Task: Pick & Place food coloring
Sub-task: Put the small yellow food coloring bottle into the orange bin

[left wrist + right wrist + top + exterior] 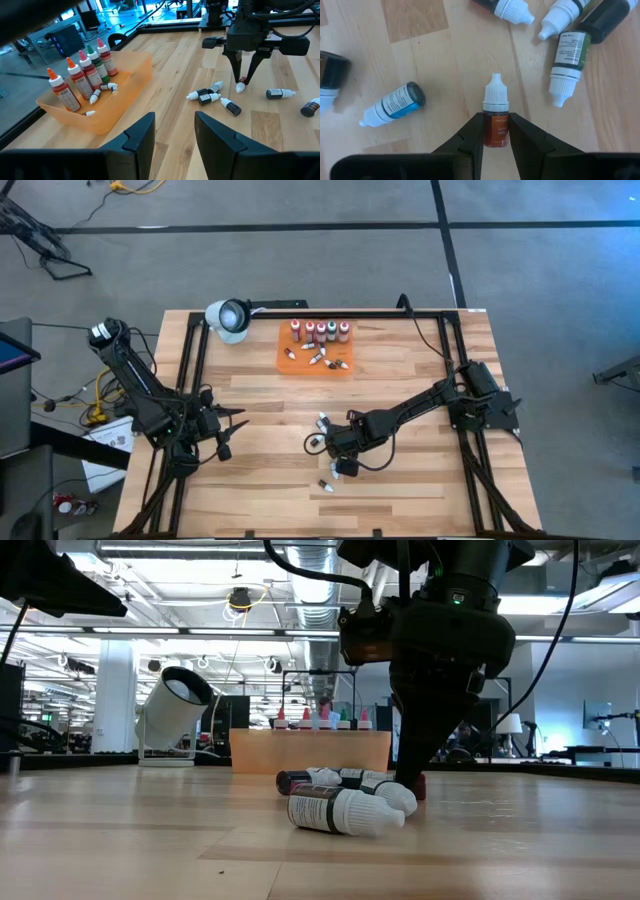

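Note:
An orange tray [285,365] [135,80] at the table's far middle holds upright red, orange and green bottles with white caps [85,75] and a few small vials lying flat [102,89]. Several small dark vials with white caps [205,95] [340,810] lie loose on the wood near the middle. My right gripper [496,120] [335,442] points steeply down among them, shut on one brown-labelled vial [496,127]. My left gripper [175,135] [228,435] hovers open at the table's left, nothing between its fingers. My right gripper pinches the vial's labelled body [496,134] between its two fingers, coming from above and standing across the vial. The white cap [240,88] sticks out past the fingertips, pointing sideways. Whether the cap's tip touches the table I cannot tell.
A white lamp-like head [228,318] [175,705] sits at the far left corner. Black frame rails [195,360] run along the left, right and far edges. A blue-labelled vial [392,105] and a green-labelled one [570,60] lie close beside the held vial. Bare wood lies near the front.

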### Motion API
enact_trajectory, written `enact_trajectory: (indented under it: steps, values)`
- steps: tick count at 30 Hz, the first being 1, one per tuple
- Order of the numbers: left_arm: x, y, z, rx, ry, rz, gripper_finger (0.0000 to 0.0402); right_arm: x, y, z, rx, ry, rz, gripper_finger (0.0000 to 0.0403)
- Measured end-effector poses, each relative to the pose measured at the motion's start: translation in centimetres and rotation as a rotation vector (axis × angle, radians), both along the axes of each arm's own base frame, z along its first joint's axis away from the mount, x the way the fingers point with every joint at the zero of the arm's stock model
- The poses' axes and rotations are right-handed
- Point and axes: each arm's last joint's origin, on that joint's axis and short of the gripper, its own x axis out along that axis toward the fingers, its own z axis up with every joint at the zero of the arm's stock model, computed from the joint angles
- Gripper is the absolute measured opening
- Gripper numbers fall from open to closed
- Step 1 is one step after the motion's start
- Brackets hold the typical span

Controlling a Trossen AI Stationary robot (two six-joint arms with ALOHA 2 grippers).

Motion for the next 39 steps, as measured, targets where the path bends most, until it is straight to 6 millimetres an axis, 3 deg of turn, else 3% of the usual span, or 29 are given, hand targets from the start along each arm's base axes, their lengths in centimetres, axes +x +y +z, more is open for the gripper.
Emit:
enact_trajectory:
  steps: [14,29,39]
  values:
    - [0.03,-0.04,0.03,-0.006,-0.004,0.000,0.0132,0.00,0.00,-0.05,0.016,0.006,-0.022,0.0081]
    - [0.03,-0.04,0.03,-0.007,-0.004,0.000,0.0132,-0.07,-0.02,-0.33,-0.001,0.014,-0.006,0.0157]
    - [0.03,-0.04,0.03,-0.007,-0.004,0.000,0.0132,-0.03,-0.02,-0.24,-0.013,0.006,0.027,0.0091]
